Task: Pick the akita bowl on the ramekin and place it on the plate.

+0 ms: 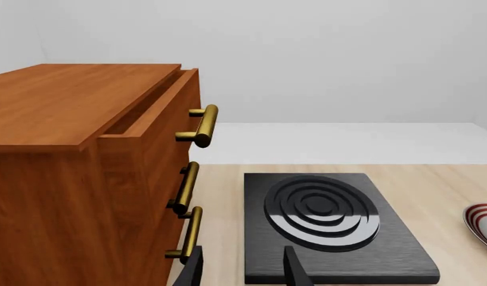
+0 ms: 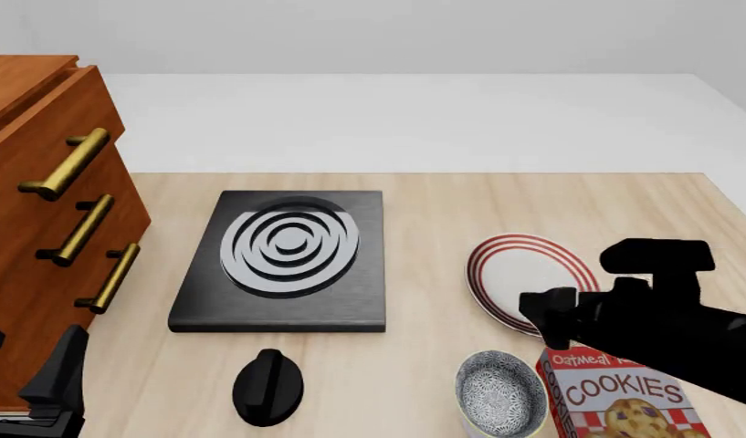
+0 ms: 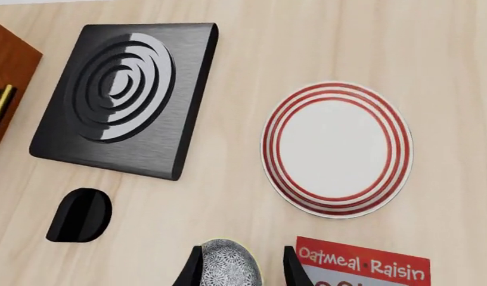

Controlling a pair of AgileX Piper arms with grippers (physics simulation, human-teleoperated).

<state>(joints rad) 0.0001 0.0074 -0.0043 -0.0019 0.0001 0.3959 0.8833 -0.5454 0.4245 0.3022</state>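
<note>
The akita bowl (image 2: 500,394), speckled grey-white inside with a dark rim, sits near the table's front edge, left of a cookie box. The ramekin is hidden beneath it. The red-ringed white plate (image 2: 531,274) lies just behind the bowl, bare on top. My right gripper (image 2: 550,315) hangs well above the table, over the plate's near rim. In the right wrist view it (image 3: 241,271) is open, with the bowl (image 3: 227,265) far below between its fingers and the plate (image 3: 336,149) beyond. My left gripper (image 2: 32,383) is open and empty at the front left beside the cabinet, away from both dishes.
A black square stove (image 2: 288,255) with grey rings lies mid-table, and a black knob (image 2: 267,385) sits in front of it. An Oatmeal Raisin cookie box (image 2: 616,392) stands right beside the bowl. A wooden cabinet (image 2: 44,228) with brass handles fills the left side, its top drawer (image 1: 148,116) slightly open.
</note>
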